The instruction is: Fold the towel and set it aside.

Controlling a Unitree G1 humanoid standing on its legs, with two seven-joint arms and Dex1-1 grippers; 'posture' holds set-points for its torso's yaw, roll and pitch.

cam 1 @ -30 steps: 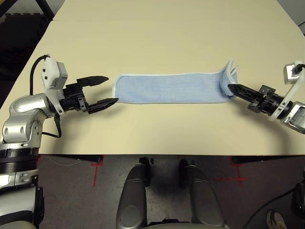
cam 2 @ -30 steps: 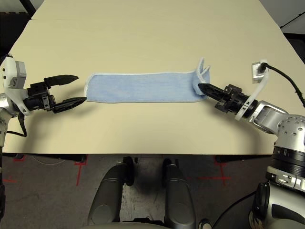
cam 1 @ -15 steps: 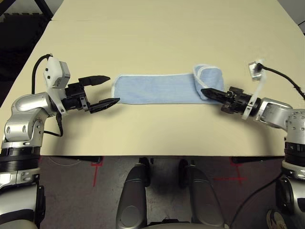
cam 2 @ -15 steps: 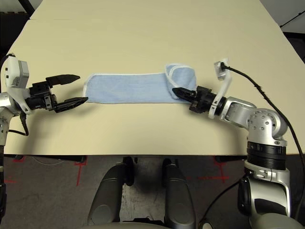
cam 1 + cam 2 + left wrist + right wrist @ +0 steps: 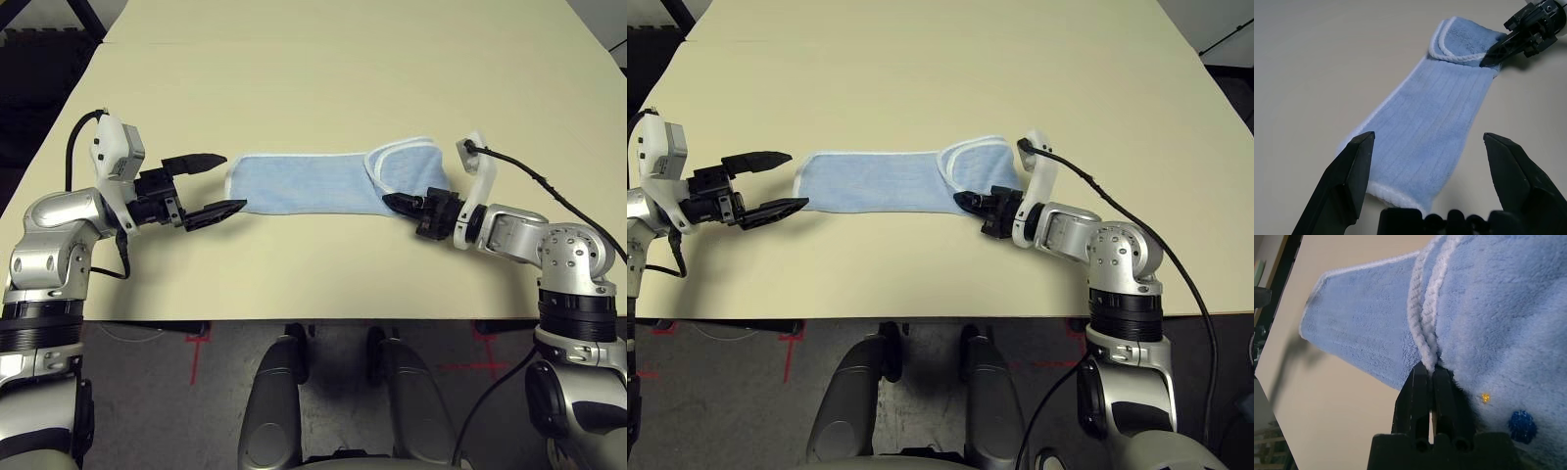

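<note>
Desk: plain tan desk [image 5: 323,88].
Towel: small light-blue terry towel [image 5: 313,182], mid-desk, right end folded over.
Left gripper [image 5: 217,185]: fingers spread wide.
Right gripper [image 5: 390,201]: pinching towel's edge.

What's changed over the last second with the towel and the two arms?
The right gripper, shut on the towel's right end, has carried that end leftward over the strip, so a folded-over flap now lies on top and the towel looks shorter. The left gripper has stayed open beside the towel's left end, apart from it, and that end has not shifted on the table.
</note>
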